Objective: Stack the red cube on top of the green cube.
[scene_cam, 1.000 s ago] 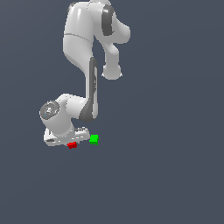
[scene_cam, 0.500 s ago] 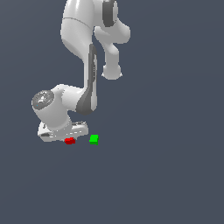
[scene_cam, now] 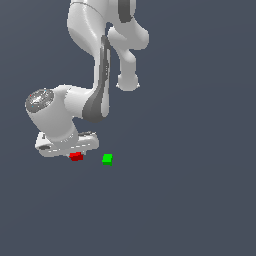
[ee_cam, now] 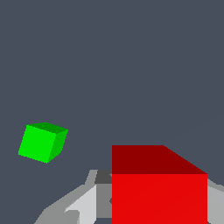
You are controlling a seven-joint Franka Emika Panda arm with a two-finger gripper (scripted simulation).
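Red cube (scene_cam: pixel 76 156) sits between my fingers (ee_cam: pixel 83 205), my gripper (scene_cam: pixel 75 154) closed on its sides, low over the grey floor (scene_cam: pixel 190 200). 1 green cube (scene_cam: pixel 107 159) lies near, at 3 o'clock of it in the exterior view, apart, with bare floor between the 2.

White arm (scene_cam: pixel 97 75) folded low, fingers (ee_cam: pixel 83 205) flanking red cube (scene_cam: pixel 76 156)

Non-task items, one entry: the ground surface (scene_cam: pixel 190 200). I see a flat, uniform slate-grey plane, unmarked and without texture, running from near to far and from left to right across the exterior view and the wrist view alike.
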